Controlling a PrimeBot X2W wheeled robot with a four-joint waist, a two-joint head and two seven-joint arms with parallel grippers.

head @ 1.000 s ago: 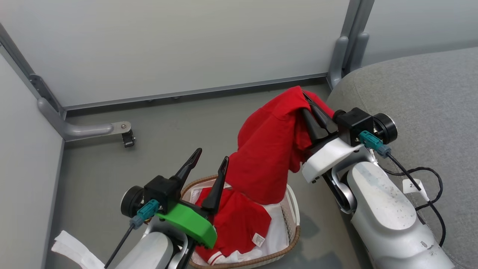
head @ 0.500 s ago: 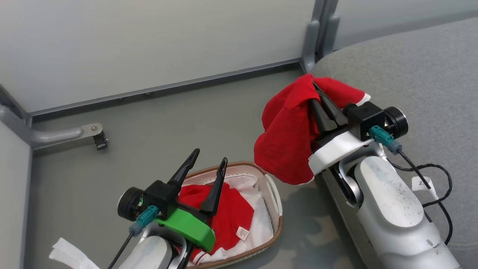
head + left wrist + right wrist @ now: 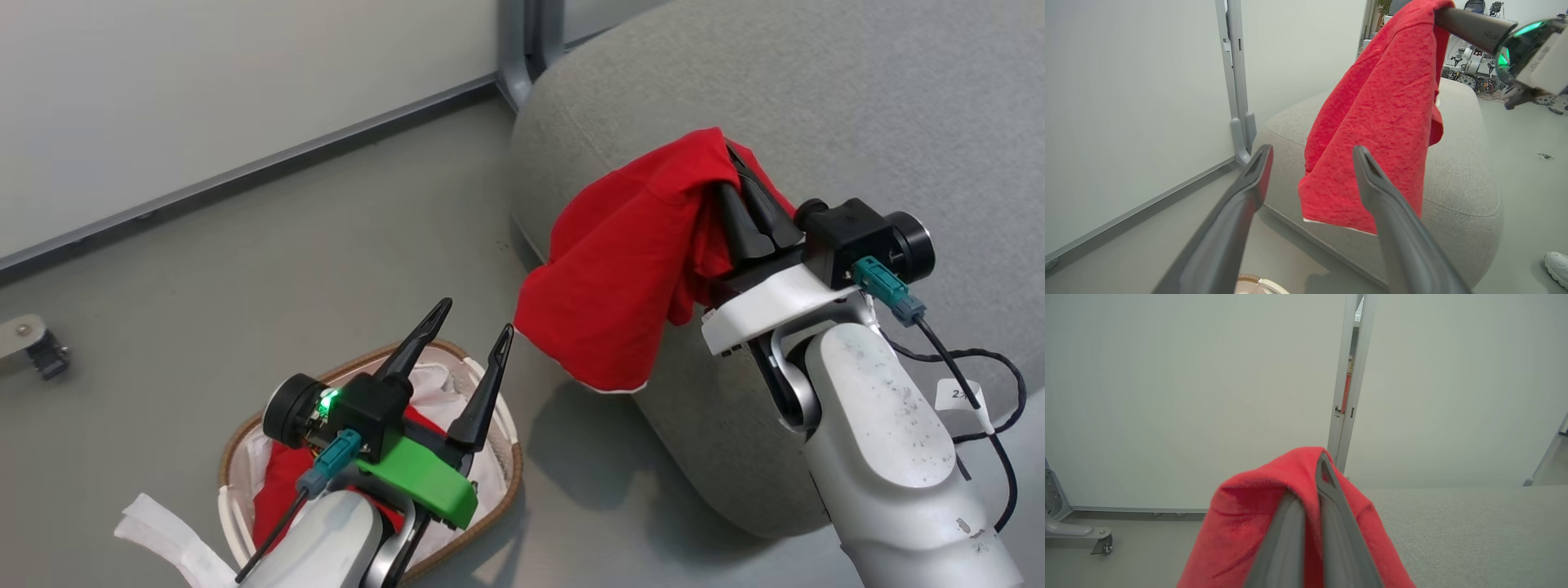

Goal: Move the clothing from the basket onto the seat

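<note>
My right gripper is shut on a red garment that hangs from its fingers over the near-left edge of the grey seat. The left wrist view shows this garment draped in front of the seat, and in the right wrist view the cloth wraps the shut fingers. My left gripper is open and empty above the basket on the floor. More red clothing lies in the basket on a white liner, partly hidden by my left wrist.
Pale partition panels with a grey post stand behind the seat. A caster foot sits on the floor at far left. A person's white shoe is on the floor to the right of the seat, and other machines stand beyond it.
The head camera has swung right, so seat and basket slid left in view. My right gripper has carried the red garment clear of the basket to the seat's edge. The left gripper stays open.
</note>
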